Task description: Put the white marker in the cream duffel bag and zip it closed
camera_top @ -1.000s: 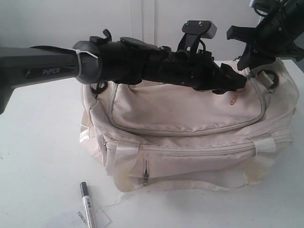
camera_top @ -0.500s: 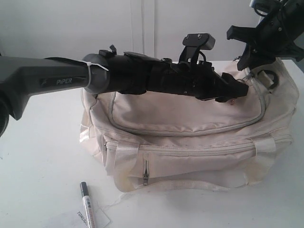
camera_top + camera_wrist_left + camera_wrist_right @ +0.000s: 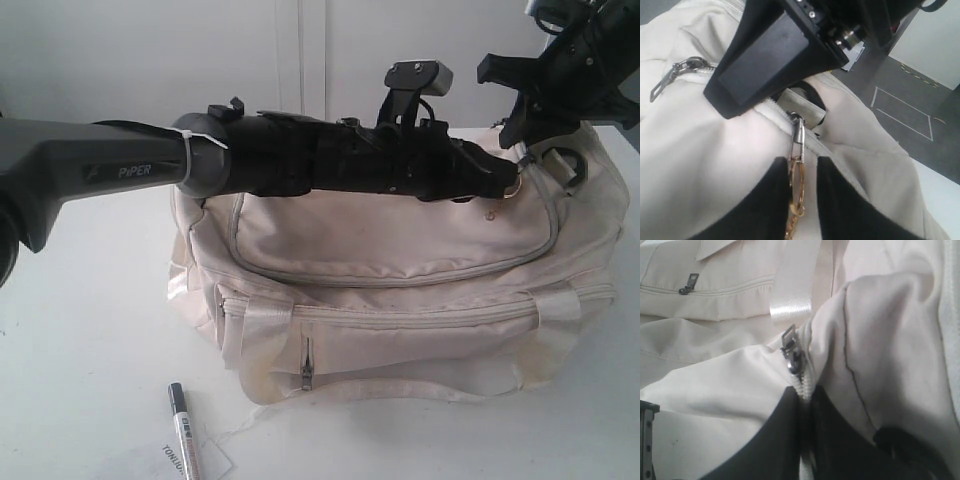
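Left gripper (image 3: 803,160) reaches across the large cream fabric duffel bag (image 3: 400,240) to its right end. Its black fingers straddle the gold ring zipper pull (image 3: 796,200) and appear to pinch it, though contact on one side is unclear. Right gripper (image 3: 805,390) is pressed together on the bag's zip tape (image 3: 801,382) at that same end. The slim white marker with black cap (image 3: 181,425) lies on the white table (image 3: 90,330), well apart from the bag's front edge, over a flat paper tag (image 3: 215,462), and runs off the exterior view's lower edge. Open table spreads left of the bag.
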`<state>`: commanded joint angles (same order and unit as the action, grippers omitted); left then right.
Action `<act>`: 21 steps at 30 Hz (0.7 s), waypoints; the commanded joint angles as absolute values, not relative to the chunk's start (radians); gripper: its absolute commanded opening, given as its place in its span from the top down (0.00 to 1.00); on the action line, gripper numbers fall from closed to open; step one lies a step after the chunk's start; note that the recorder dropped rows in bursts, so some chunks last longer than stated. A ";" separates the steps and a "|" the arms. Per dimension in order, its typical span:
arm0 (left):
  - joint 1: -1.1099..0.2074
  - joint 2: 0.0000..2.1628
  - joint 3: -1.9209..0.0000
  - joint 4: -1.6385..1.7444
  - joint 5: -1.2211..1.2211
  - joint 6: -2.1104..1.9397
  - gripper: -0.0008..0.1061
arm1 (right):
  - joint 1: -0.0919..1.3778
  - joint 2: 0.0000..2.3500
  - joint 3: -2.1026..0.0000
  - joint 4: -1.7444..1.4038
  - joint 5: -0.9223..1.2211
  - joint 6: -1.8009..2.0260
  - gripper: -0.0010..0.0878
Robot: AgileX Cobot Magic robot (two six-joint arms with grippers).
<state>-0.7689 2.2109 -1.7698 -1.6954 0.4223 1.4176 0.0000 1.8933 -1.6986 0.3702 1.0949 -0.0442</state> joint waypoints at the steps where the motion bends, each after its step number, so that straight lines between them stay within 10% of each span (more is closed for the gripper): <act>1: -0.769 2.216 -1.770 -1.695 0.424 1.418 0.93 | 0.000 1.893 -1.699 0.370 1.095 -0.044 0.99; 21: -0.769 2.210 -1.770 -1.689 0.667 1.414 0.99 | 0.000 1.893 -1.699 0.370 1.075 -0.044 0.99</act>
